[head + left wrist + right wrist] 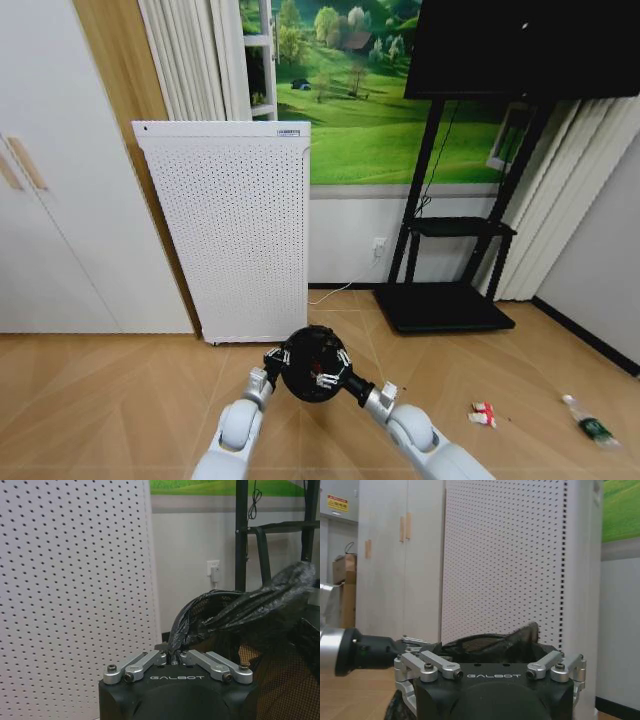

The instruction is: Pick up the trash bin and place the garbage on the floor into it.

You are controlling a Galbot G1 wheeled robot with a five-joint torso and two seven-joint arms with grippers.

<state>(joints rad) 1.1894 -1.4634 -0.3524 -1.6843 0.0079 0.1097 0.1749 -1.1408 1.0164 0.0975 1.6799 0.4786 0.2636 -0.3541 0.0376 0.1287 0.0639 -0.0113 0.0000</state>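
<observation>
Both arms are reaching forward, the left gripper (pixel 174 659) pinching the small round black bag-lined trash bin (pixel 313 362) at nine o'clock, the right gripper (pixel 335 378) open at its three-o'clock rim.

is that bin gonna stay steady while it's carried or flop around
Probably light: the bin hangs from the left gripper without sagging. Its mesh wall looks stiff, but the bag liner is thin and crinkly, so a pinch on it may slip or tear.

"GALBOT" on left pincer (pixel 174 661) housing, "GALBOT" on right pincer (pixel 490 667) housing
</observation>
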